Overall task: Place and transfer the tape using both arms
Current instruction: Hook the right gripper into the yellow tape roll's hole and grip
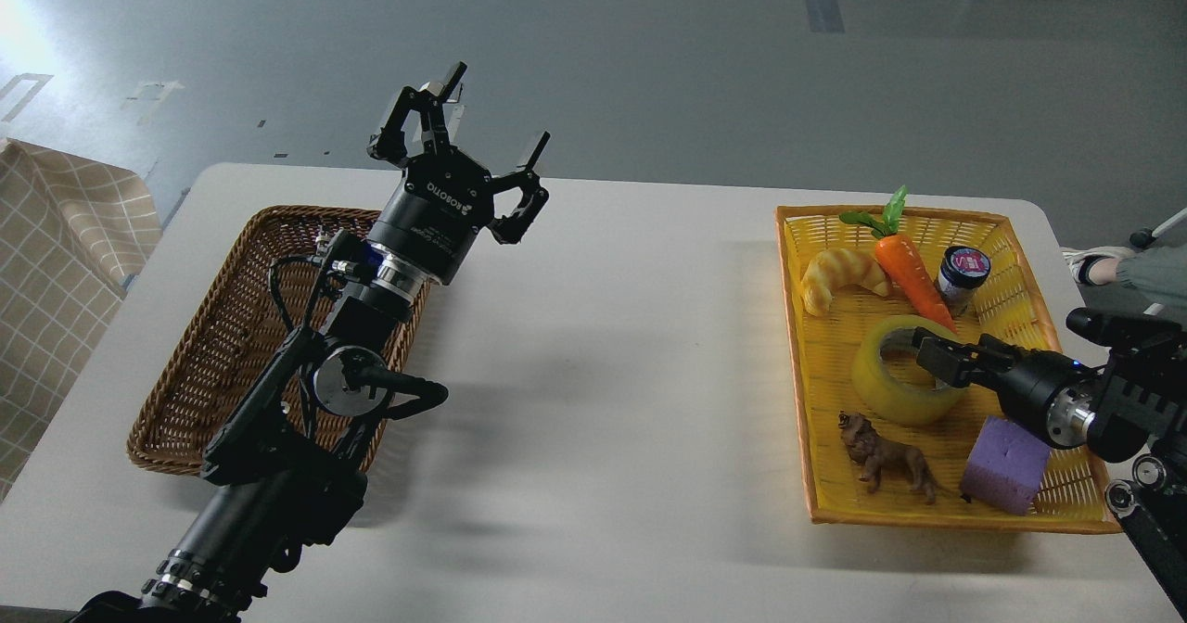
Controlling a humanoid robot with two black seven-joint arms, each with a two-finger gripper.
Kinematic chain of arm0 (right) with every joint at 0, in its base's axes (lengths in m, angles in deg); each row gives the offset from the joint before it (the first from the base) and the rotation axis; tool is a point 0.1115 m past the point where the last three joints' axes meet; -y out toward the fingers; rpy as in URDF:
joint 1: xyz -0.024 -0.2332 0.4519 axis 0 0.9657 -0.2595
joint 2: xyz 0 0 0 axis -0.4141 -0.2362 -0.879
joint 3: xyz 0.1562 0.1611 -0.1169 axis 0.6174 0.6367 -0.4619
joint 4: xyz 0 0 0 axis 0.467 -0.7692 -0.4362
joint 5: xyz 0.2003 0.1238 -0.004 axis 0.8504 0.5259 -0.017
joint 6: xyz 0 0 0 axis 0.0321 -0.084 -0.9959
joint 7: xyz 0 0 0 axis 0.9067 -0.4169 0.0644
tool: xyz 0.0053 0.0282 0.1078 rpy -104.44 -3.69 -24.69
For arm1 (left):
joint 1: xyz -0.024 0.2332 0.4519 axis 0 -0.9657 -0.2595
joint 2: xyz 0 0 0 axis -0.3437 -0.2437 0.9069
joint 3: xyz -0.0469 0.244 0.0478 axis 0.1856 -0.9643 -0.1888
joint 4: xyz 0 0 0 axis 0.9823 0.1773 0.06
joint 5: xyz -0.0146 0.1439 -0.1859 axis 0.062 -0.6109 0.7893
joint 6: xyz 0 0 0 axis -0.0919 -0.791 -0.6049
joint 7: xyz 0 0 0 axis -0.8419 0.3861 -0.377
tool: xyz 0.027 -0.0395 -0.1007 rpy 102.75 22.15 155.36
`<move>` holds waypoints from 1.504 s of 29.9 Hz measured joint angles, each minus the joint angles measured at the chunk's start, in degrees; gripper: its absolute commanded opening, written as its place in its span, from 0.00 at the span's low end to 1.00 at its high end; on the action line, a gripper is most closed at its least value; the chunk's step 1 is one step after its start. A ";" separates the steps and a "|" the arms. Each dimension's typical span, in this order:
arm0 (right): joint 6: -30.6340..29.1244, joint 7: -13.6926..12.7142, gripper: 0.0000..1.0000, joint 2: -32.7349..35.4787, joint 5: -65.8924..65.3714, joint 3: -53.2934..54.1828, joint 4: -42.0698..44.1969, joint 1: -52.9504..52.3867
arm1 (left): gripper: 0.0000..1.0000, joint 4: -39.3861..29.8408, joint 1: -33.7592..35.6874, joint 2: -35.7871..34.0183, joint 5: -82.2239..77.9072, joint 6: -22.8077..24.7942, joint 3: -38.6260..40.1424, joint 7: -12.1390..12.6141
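The yellow tape roll (883,391) lies flat in the yellow basket (796,354) at the right, with its grey-white core facing up. My right gripper (938,360) comes in from the right edge and sits low over the roll's right rim and core. Its fingers are dark and cannot be told apart. My left gripper (497,107) is open and empty, raised above the table's far left part, beyond the brown wicker basket (213,326).
The yellow basket also holds a croissant (842,275), a carrot (909,275), a small jar (963,275), a lion figure (886,461) and a purple block (1003,465). A checked cloth (56,261) lies at the far left. A person's leg (1136,271) is at the right edge.
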 measured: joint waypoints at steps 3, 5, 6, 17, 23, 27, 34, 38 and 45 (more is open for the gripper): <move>-0.15 0.58 0.54 0.10 0.00 0.00 0.04 -0.09 | 0.98 0.00 0.00 0.00 0.00 0.00 0.01 0.00; -0.24 0.97 0.53 0.32 0.00 0.00 -0.02 -0.09 | 0.98 0.01 0.00 0.00 0.00 0.00 0.01 0.00; -0.29 1.30 0.53 0.36 0.00 0.00 -0.16 -0.05 | 0.98 0.04 0.00 0.00 0.00 0.00 0.01 0.00; -2.19 5.43 0.55 0.50 0.00 0.00 -0.48 0.49 | 0.98 0.16 0.01 0.00 0.09 0.00 0.01 0.00; -2.95 6.12 0.55 0.60 0.00 -0.08 -0.48 1.23 | 0.98 0.25 0.01 0.00 0.09 0.00 0.01 0.00; -3.01 6.83 0.54 3.36 0.00 -0.20 -0.48 1.55 | 0.98 0.26 0.01 0.00 0.09 0.00 0.05 0.00; -3.01 7.36 0.28 5.20 0.01 -1.21 -0.32 1.44 | 0.98 0.26 -0.05 0.00 0.09 0.00 0.42 0.00; -3.01 7.35 0.24 5.32 0.01 -1.22 0.09 1.31 | 0.98 0.26 -0.05 0.00 0.09 0.00 0.45 0.00; -2.90 7.32 0.21 5.32 0.00 -1.22 -0.14 1.52 | 0.98 0.26 -0.02 0.00 0.09 0.00 0.45 -0.01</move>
